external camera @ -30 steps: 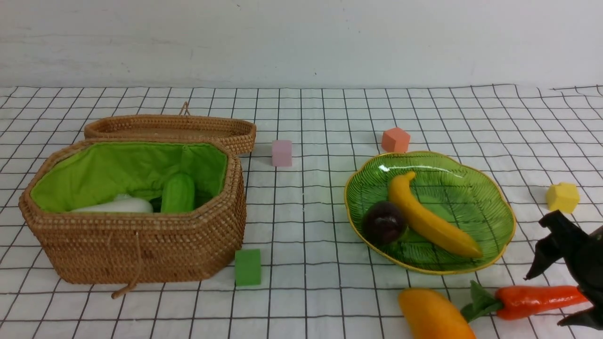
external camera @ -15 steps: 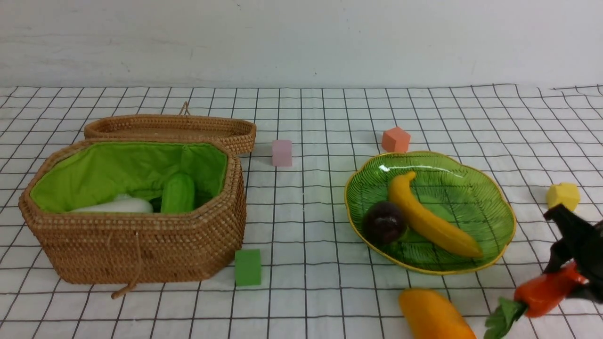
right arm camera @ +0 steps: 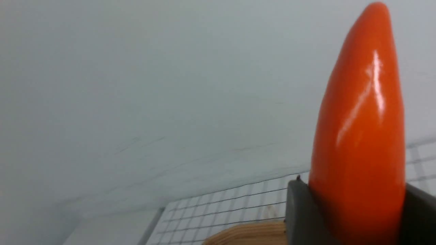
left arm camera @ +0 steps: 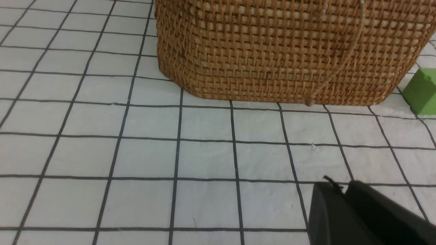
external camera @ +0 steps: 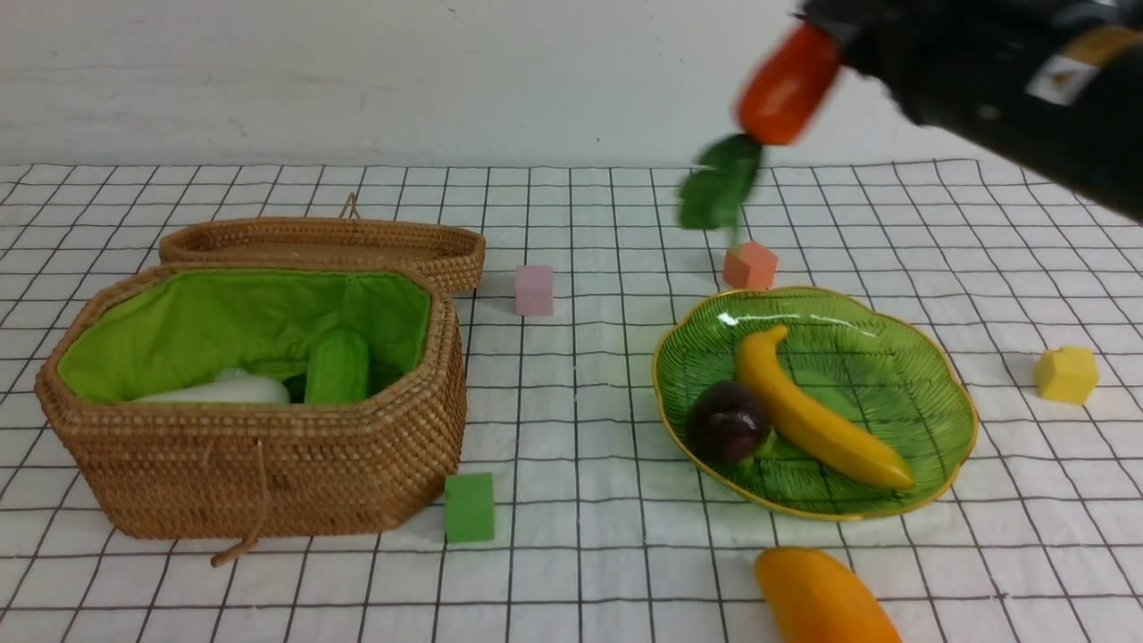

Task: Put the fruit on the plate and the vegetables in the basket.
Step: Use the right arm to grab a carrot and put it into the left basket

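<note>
My right gripper (external camera: 826, 31) is shut on the orange-red carrot (external camera: 788, 85) and holds it high in the air above the far side of the green plate (external camera: 929, 393), leaves hanging down. The carrot fills the right wrist view (right arm camera: 361, 136) between my right gripper's (right arm camera: 354, 211) jaws. The banana (external camera: 813, 415) and the dark purple fruit (external camera: 725, 421) lie on the plate. The mango (external camera: 821, 600) lies on the cloth in front of the plate. The wicker basket (external camera: 268, 464) holds the green gourd (external camera: 337, 366) and the white vegetable (external camera: 223, 390). My left gripper (left arm camera: 335, 185) is shut and empty, low over the cloth near the basket (left arm camera: 289, 51).
The flat wicker lid (external camera: 321, 243) lies behind the basket. Small cubes lie about: green (external camera: 470, 506) by the basket's front corner, pink (external camera: 534, 290), orange (external camera: 749, 265) behind the plate, yellow (external camera: 1066, 374) at the right. The green cube also shows in the left wrist view (left arm camera: 422, 90).
My right gripper closed on the carrot at the front right, lifted it off the cloth and swung it up and to the left, high above the plate's far side.
</note>
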Controlling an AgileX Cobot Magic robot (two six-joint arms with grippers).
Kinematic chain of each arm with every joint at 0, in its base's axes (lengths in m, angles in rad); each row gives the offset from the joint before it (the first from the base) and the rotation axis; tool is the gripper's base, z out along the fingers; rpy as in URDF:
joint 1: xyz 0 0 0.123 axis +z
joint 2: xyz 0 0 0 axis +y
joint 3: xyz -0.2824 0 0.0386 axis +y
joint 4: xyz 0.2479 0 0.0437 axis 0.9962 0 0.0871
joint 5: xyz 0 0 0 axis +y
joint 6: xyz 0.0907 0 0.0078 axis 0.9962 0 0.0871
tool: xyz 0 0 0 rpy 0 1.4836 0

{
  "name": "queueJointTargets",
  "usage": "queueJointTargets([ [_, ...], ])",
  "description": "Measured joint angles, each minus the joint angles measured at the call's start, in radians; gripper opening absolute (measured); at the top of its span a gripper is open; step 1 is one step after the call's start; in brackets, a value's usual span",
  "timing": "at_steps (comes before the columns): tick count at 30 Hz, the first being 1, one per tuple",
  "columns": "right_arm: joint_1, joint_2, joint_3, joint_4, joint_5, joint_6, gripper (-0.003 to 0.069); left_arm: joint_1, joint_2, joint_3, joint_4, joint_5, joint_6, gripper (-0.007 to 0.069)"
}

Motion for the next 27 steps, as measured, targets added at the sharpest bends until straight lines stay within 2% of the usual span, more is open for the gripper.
queueJointTargets([
  [2,0.048,0.055,-0.068,-0.031,-0.007,-0.016,0.0305,0.000,0.000,0.000,0.000,0.000,0.000,0.0061],
  [7,0.180,0.357,-0.413,-0.179,0.073,-0.035,0.0305,0.000,0.000,0.000,0.000,0.000,0.000,0.0061],
  [13,0.243,0.579,-0.719,-0.216,0.199,-0.035,0.0305,0.000,0.000,0.000,0.000,0.000,0.000,0.0062],
  [16,0.262,0.647,-0.794,-0.241,0.246,-0.036,0.0309,0.000,0.000,0.000,0.000,0.000,0.000,0.0062],
  [18,0.268,0.663,-0.815,-0.256,0.268,-0.037,0.0337,0.000,0.000,0.000,0.000,0.000,0.000,0.0062],
  [23,0.274,0.655,-0.829,-0.347,0.407,-0.041,0.0626,0.000,0.000,0.000,0.000,0.000,0.000,0.0071],
  [25,0.274,0.633,-0.829,-0.382,0.506,-0.064,0.0666,0.000,0.000,0.000,0.000,0.000,0.000,0.0074],
  [27,0.274,0.600,-0.829,-0.406,0.636,-0.100,0.0676,0.000,0.000,0.000,0.000,0.000,0.000,0.0076],
])
